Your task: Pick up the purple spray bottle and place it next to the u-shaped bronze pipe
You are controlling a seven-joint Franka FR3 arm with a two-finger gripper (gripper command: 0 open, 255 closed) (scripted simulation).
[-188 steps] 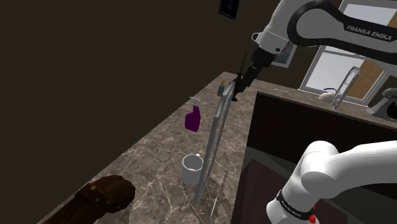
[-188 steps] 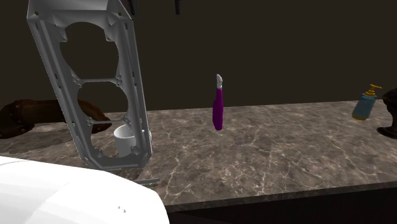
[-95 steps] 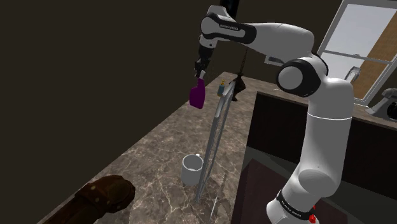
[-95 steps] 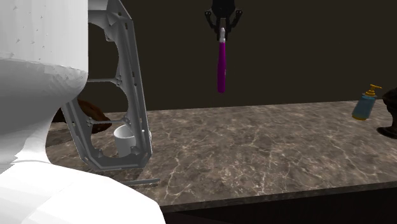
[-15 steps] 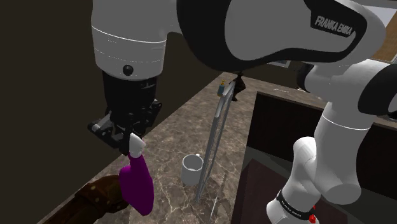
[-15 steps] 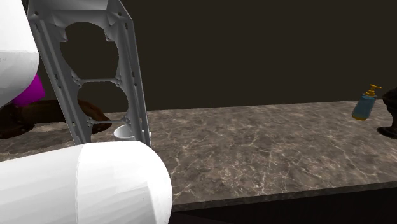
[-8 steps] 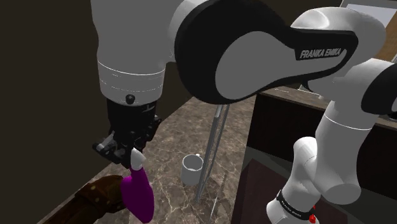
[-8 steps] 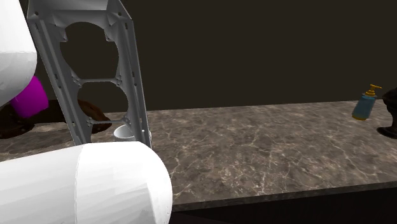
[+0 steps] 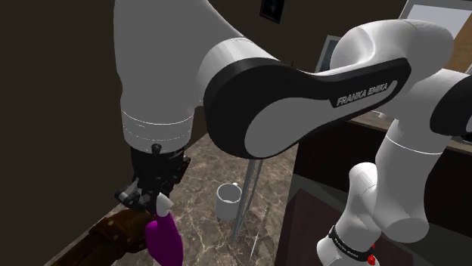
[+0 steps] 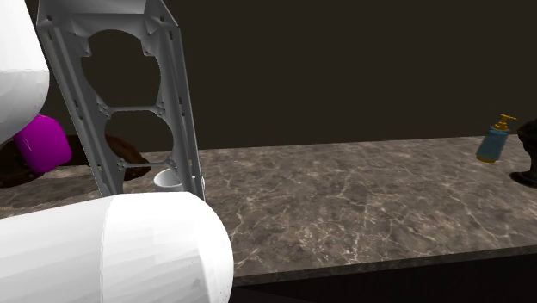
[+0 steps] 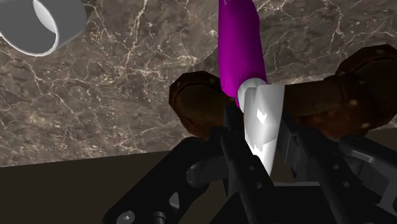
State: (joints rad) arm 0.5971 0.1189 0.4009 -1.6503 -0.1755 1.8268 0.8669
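The hand (image 11: 262, 139) pinches the spray bottle (image 11: 240, 44) by its white head, the purple body hanging close by the brown pipe (image 11: 194, 105), over the counter (image 11: 127, 102). It is likely light, rigid, smooth plastic; this narrow top grip may let it swing.

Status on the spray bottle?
Gripper shut on purple spray bottle, at its white head. Bottle hangs by brown pipe; counter contact unclear. White cup off to the side.

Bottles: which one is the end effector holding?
The purple spray bottle, clasped by its white head in the end effector. The blue pump bottle stands alone on the counter.
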